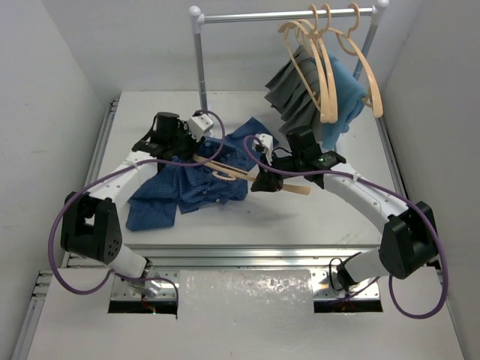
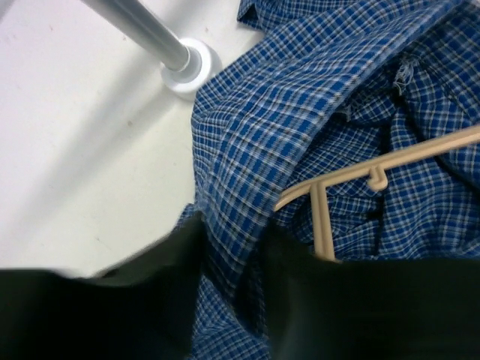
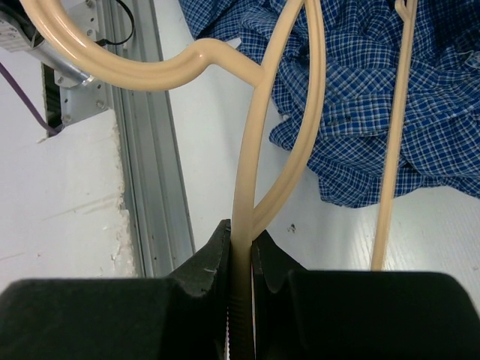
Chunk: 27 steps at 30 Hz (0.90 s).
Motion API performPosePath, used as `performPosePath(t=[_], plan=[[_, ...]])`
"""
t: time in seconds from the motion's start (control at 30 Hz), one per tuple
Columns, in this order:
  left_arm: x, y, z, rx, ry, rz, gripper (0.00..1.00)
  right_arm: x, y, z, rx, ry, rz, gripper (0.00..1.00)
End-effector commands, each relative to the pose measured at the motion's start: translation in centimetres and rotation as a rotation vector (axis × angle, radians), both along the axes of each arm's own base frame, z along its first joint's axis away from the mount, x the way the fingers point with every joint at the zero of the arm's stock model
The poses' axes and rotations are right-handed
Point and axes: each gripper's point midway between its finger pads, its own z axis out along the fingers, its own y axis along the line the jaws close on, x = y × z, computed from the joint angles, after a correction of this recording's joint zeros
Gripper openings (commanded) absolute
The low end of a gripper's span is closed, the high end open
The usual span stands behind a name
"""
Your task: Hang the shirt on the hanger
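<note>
The blue checked shirt (image 1: 191,184) lies crumpled on the table at centre left. The tan wooden hanger (image 1: 240,174) slants across it, one arm reaching into the cloth. My right gripper (image 1: 264,180) is shut on the hanger; in the right wrist view its fingers (image 3: 217,259) pinch the hanger (image 3: 255,150) just below the neck, the hook curving away to the left and the shirt (image 3: 375,90) beyond. My left gripper (image 2: 232,247) stands open astride a raised fold of the shirt (image 2: 300,112), with the hanger (image 2: 375,169) just to its right.
A clothes rack stands at the back, its pole (image 1: 200,64) close behind my left gripper and its foot (image 2: 187,67) beside the shirt. Three more hangers (image 1: 330,67) hang on its rail with a grey cloth (image 1: 292,86) and a teal cloth (image 1: 345,94). A metal track (image 3: 142,150) edges the table.
</note>
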Motion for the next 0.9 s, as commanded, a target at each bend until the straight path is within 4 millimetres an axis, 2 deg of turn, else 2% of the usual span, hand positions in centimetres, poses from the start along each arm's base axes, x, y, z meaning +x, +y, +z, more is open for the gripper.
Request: performPosePath(t=[0.0, 0.03, 0.07, 0.13, 0.17, 0.23, 0.27, 0.3, 0.43, 0.6, 0.67, 0.73, 0.77, 0.8, 0.83, 0.87], plan=[[0.5, -0.4, -0.3, -0.012, -0.015, 0.005, 0.18, 0.3, 1.1, 1.9, 0.070, -0.064, 0.048, 0.00], [0.4, -0.7, 0.1, -0.027, -0.019, -0.003, 0.03, 0.3, 1.2, 1.8, 0.068, -0.062, 0.049, 0.00], [0.3, -1.0, 0.5, -0.044, -0.026, -0.013, 0.00, 0.5, 1.2, 1.7, 0.067, -0.060, 0.049, 0.00], [0.0, -1.9, 2.1, -0.098, -0.049, -0.044, 0.00, 0.5, 1.6, 1.7, 0.070, -0.052, 0.062, 0.00], [-0.6, -2.9, 3.7, -0.141, -0.075, -0.091, 0.00, 0.5, 1.7, 1.7, 0.070, -0.050, 0.069, 0.00], [-1.1, -3.6, 6.3, -0.188, -0.122, -0.129, 0.00, 0.7, 2.4, 2.4, 0.079, -0.072, 0.091, 0.00], [-1.6, -4.3, 6.9, -0.212, -0.124, -0.164, 0.00, 0.6, 2.5, 2.5, 0.074, -0.068, 0.099, 0.00], [-1.7, -4.6, 7.9, -0.221, -0.140, -0.189, 0.00, 0.8, 3.0, 3.5, 0.080, -0.091, 0.110, 0.00], [-4.0, -6.4, 9.7, -0.262, -0.124, -0.332, 0.00, 1.6, 3.6, 4.8, 0.080, -0.119, 0.113, 0.00], [-7.0, -8.2, 11.0, -0.315, -0.099, -0.480, 0.00, 2.0, 4.5, 6.5, 0.120, -0.148, 0.149, 0.00], [-7.6, -9.3, 13.1, -0.343, -0.140, -0.542, 0.00, 1.8, 5.0, 6.4, 0.130, -0.127, 0.182, 0.00], [-7.7, -10.5, 14.9, -0.378, -0.167, -0.582, 0.00, 2.0, 5.8, 7.1, 0.144, -0.136, 0.203, 0.00], [-7.7, -10.9, 17.0, -0.396, -0.191, -0.602, 0.00, 2.2, 6.1, 7.1, 0.148, -0.137, 0.206, 0.00], [-8.0, -11.4, 17.6, -0.406, -0.176, -0.624, 0.00, 2.2, 6.4, 7.1, 0.153, -0.138, 0.205, 0.00], [-8.6, -12.1, 16.7, -0.421, -0.096, -0.649, 0.00, 2.6, 6.6, 7.5, 0.171, -0.154, 0.197, 0.00], [-8.7, -12.5, 17.5, -0.426, -0.096, -0.661, 0.00, 2.7, 6.5, 7.2, 0.170, -0.148, 0.174, 0.00]])
